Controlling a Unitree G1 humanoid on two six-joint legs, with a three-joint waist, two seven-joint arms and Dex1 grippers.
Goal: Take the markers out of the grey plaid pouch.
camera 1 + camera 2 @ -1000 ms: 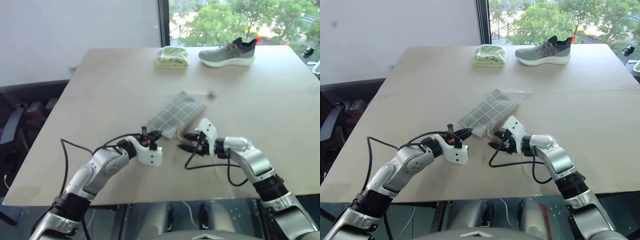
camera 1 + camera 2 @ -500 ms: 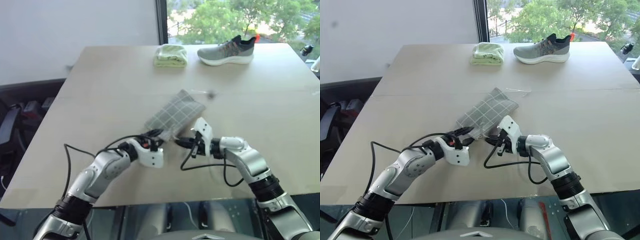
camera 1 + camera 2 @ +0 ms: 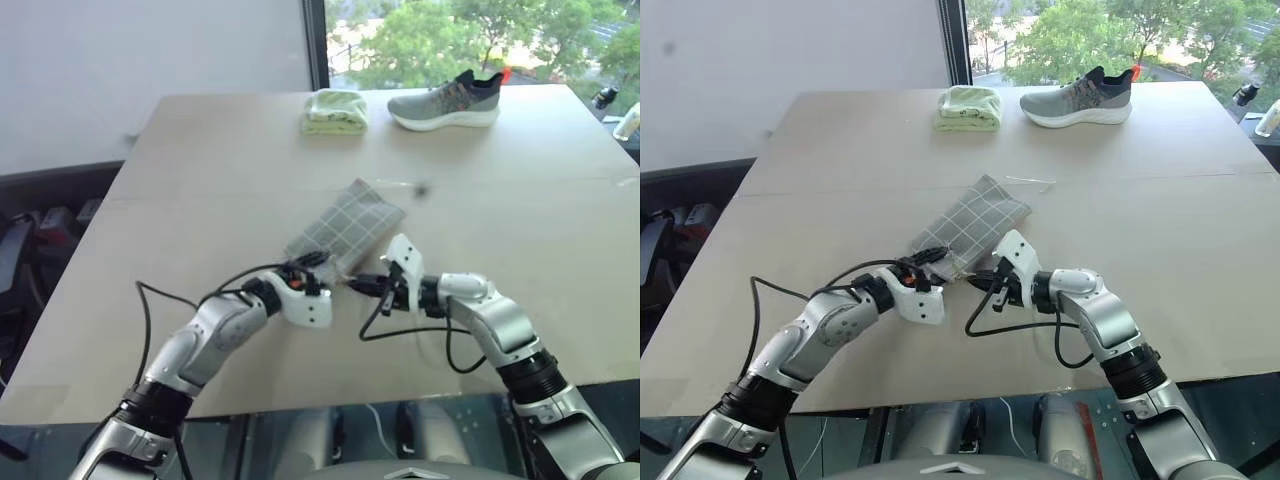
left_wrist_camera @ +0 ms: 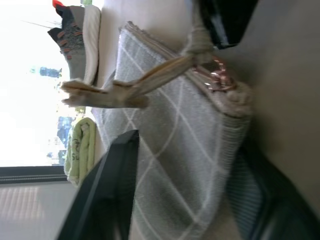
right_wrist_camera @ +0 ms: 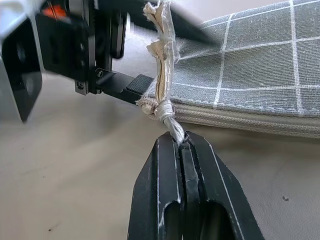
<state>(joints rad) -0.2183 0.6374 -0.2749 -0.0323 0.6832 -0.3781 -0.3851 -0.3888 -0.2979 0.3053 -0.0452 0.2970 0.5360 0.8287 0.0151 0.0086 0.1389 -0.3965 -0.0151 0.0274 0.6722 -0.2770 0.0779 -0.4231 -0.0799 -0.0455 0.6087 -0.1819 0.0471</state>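
The grey plaid pouch (image 3: pixel 967 221) lay flat near the middle of the pale surface (image 3: pixel 1160 230), its long side running diagonally away from the robot, with its near end between the two pincers. The right pincer (image 5: pixel 182 142) was closed tight on a thin pull cord (image 5: pixel 172 129) that ran from its tips to a knotted, frayed tassel (image 5: pixel 161 75) at the near corner of the pouch, beside the pale zip edge (image 5: pixel 240 122). In the head views the right pincer (image 3: pixel 992 281) sat just beside that corner, pointing toward the robot's left.

The left pincer (image 3: pixel 937 262) reached the same end from the other side. In its wrist view its two black fingers (image 4: pixel 117 175) stood apart on either side of the pouch's near corner, one over the plaid face and one along the end edge, widely spread; whether they pressed the fabric could not be told. A small pinkish metal ring (image 4: pixel 216 76) joined the tassel to the pouch there. The markers could not be seen.

At the far edge of the surface lay a folded light-green cloth (image 3: pixel 966 107) and, just beside it to the right, a grey sneaker (image 3: pixel 1076 98)
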